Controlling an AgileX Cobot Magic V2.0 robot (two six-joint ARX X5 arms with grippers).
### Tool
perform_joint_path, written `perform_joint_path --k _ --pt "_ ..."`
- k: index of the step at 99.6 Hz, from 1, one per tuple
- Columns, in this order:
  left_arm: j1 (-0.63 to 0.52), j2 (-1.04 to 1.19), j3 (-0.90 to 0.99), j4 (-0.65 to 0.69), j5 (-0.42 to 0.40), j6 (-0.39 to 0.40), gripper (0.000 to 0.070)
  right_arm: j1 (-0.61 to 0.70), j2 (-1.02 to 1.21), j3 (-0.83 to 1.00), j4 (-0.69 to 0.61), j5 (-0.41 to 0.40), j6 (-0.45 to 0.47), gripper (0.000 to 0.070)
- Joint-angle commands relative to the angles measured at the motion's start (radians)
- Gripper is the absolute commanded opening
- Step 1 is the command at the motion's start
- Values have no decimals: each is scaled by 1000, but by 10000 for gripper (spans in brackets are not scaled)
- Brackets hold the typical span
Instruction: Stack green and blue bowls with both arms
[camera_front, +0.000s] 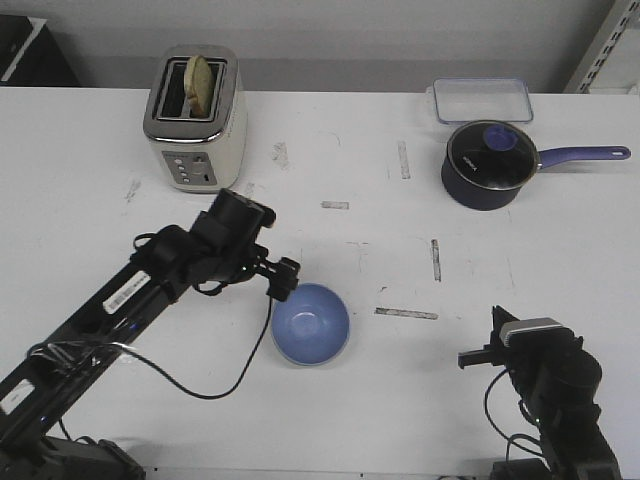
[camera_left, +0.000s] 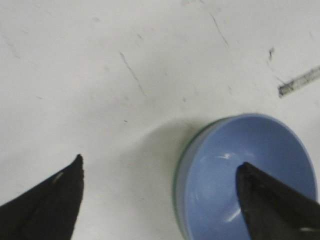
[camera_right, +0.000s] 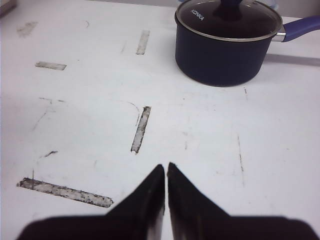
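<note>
The blue bowl (camera_front: 310, 322) sits on the white table, front centre. In the left wrist view the blue bowl (camera_left: 250, 175) lies inside the green bowl (camera_left: 178, 172), of which only a thin mint edge shows round its rim. My left gripper (camera_front: 284, 282) is open well above the bowls' left rim. In its wrist view, the left gripper (camera_left: 161, 164) straddles the rim, one finger over the blue inside and the other over bare table, holding nothing. My right gripper (camera_front: 472, 357) is shut and empty at the front right, well apart from the bowls; it also shows in its own wrist view (camera_right: 166, 166).
A cream toaster (camera_front: 195, 115) with a bread slice stands at the back left. A navy lidded saucepan (camera_front: 490, 165), handle pointing right, sits at the back right and also shows in the right wrist view (camera_right: 225, 45). A clear lidded container (camera_front: 481, 99) is behind it. Worn tape strips (camera_front: 405, 313) mark the table.
</note>
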Motion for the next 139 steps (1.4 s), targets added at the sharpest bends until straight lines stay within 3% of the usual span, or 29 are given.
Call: perform_joint_path --k 1,10,21,30,44,69,91,114,139 --pt "21 -26 29 -10 -34 -10 330 0 4 8 9 -2 -1 0" --pt "75 -81 29 -9 -40 11 176 0 4 8 9 -2 -1 0" --pt "155 -137 29 -40 -40 126 0 0 4 8 9 -2 -1 0" --pt "232 -164 28 -86 -39 198 1 0 4 8 9 -2 -1 0" --pt "369 -210 -15 -103 -38 201 1 0 4 8 9 -2 -1 0" --pt "557 -492 -410 154 -38 189 1 0 4 8 15 2 -1 0" --pt "591 -803 -751 384 -38 214 1 0 3 8 17 2 -1 0" --pt "591 -1075 -941 578 -39 227 1 0 3 8 42 1 -1 0" --pt "591 -1186 -1010 581 -39 225 2 0 3 8 91 1 -7 0"
